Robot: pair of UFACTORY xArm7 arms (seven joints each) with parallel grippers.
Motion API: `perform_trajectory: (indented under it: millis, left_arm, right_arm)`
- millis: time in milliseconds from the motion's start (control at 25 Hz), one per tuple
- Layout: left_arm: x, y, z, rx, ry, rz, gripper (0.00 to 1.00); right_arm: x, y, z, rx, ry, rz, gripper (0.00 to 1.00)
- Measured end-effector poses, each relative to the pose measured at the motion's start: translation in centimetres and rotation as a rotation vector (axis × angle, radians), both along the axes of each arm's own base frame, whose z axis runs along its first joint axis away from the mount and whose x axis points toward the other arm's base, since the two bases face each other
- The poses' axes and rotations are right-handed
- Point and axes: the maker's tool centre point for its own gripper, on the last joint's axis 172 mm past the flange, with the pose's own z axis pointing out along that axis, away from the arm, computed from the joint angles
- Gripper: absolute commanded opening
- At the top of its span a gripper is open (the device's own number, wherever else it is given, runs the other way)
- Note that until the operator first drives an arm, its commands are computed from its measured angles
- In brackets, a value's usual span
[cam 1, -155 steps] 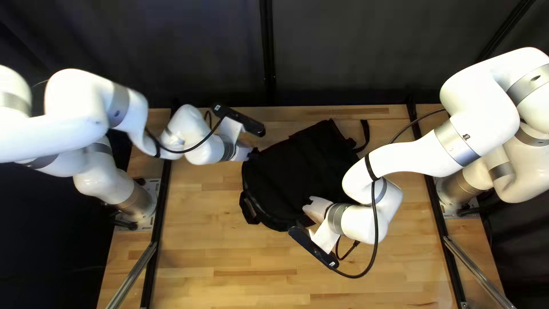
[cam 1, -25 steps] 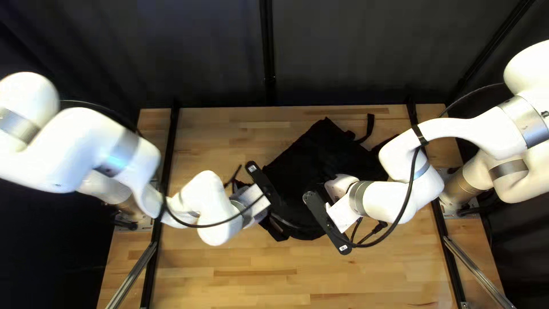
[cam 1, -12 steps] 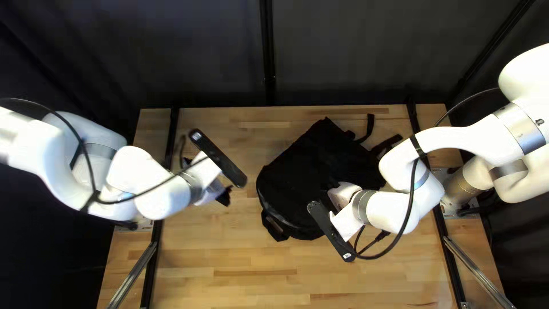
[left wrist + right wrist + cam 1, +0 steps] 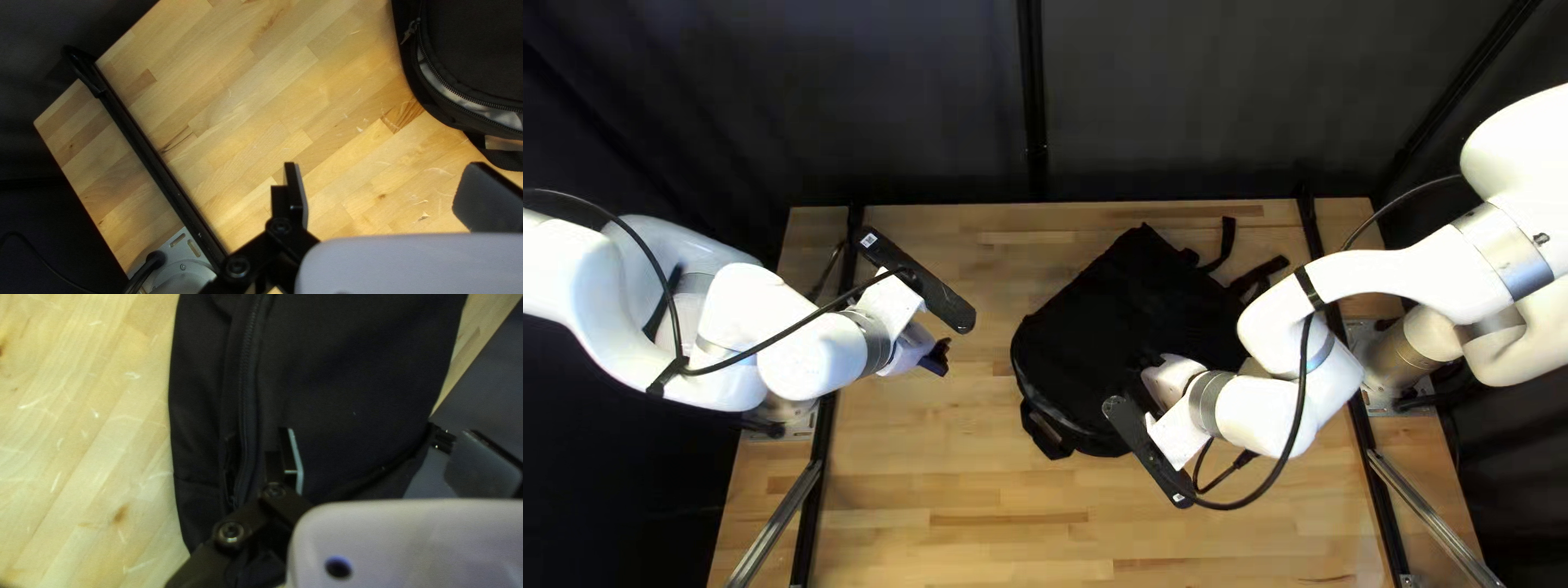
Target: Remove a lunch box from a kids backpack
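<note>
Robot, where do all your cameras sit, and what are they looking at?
Top left view: above the table's near edge, slanting down at the backpack; my left arm and right arm show.
Left wrist view: on my left arm, looking along my left gripper at the table and one side of the backpack.
Right wrist view: on my right arm, looking along my right gripper at the backpack up close.
Both wrist views share the backpack and table.

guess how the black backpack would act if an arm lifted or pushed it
The black backpack would probably sag when lifted, as its cloth looks soft and creased. Pushed, it would likely slide, not roll, since it lies flat. Its loose strap might trail or snag.
</note>
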Motion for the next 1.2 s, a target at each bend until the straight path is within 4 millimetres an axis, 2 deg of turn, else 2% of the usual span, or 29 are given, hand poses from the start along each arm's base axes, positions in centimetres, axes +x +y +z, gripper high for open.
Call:
perform_trajectory:
  millis: [280,480,640,880,1200]
  left_arm:
    - [0.0,0.0,0.0,0.0,0.0,0.0,1.0]
    - [0.0,0.0,0.0,0.0,0.0,0.0,1.0]
    - [0.0,0.0,0.0,0.0,0.0,0.0,1.0]
    - [0.0,0.0,0.0,0.0,0.0,0.0,1.0]
    - [0.0,0.0,0.0,0.0,0.0,0.0,1.0]
  right_arm:
    - [2.0,3.6,-1.3,0.015,0.006,-0.107,1.0]
    - [3.4,4.4,-1.8,-0.002,0.003,-0.168,1.0]
    - [4.1,3.8,-2.6,-0.029,-0.012,-0.227,1.0]
    - [4.7,1.9,-2.8,-0.074,-0.03,-0.275,1.0]
    - [5.2,-0.9,-1.4,-0.15,-0.021,-0.296,1.0]
